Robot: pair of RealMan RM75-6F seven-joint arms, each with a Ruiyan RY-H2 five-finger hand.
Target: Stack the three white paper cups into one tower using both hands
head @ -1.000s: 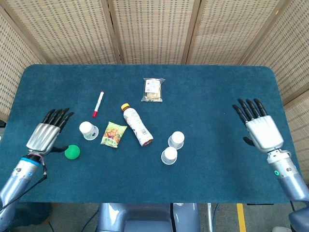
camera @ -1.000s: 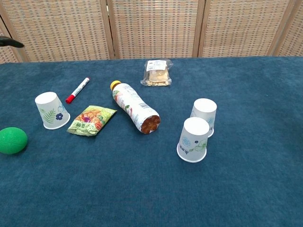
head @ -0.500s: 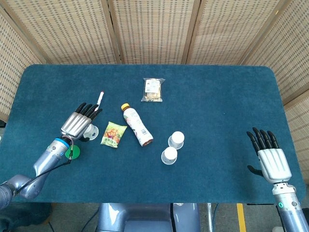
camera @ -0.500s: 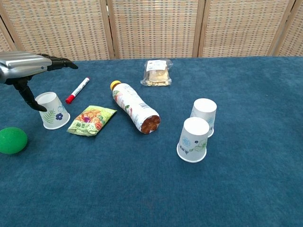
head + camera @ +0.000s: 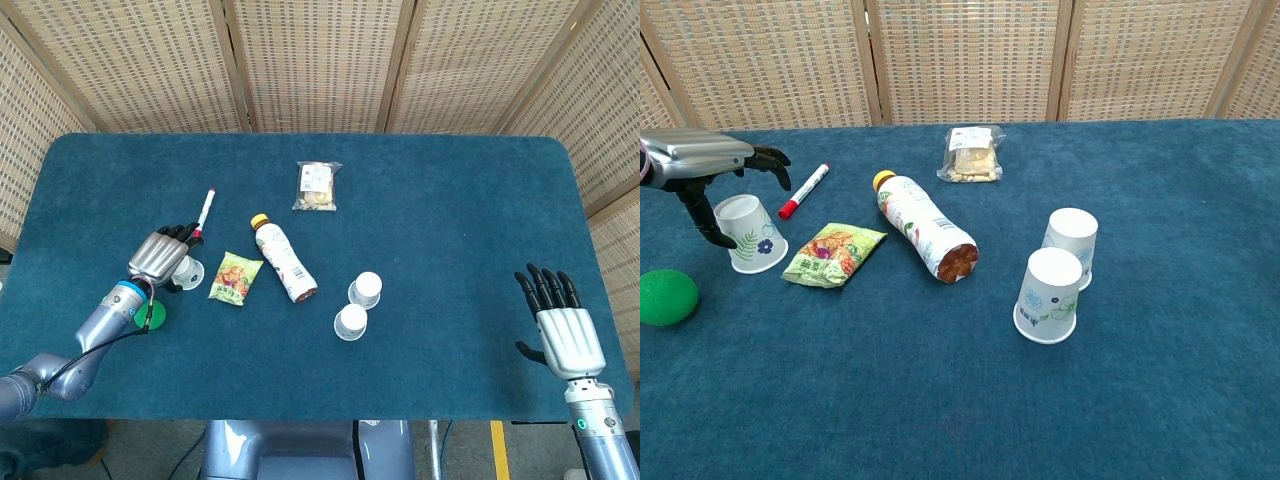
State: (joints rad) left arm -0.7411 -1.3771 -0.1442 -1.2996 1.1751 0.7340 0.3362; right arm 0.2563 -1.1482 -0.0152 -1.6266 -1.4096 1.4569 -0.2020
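Observation:
Three white paper cups with printed flowers stand upside down on the blue table. One cup (image 5: 748,235) is at the left, and my left hand (image 5: 706,163) arches over it. The thumb hangs down beside its left side and the fingers (image 5: 772,158) curl over its far side, without a clear grip. From the head view my left hand (image 5: 160,254) hides part of this cup (image 5: 191,273). The other two cups (image 5: 1071,240) (image 5: 1048,296) stand close together at centre right. My right hand (image 5: 561,325) hovers open at the table's right front, far from them.
Between the cups lie a red marker (image 5: 805,190), a green snack packet (image 5: 835,253) and a bottle on its side (image 5: 925,227). A cracker bag (image 5: 973,153) lies further back. A green ball (image 5: 665,297) sits near my left wrist.
My left hand swung in from the table's left edge to over the left cup and now curls its fingers down. My right hand drew back toward the front right corner.

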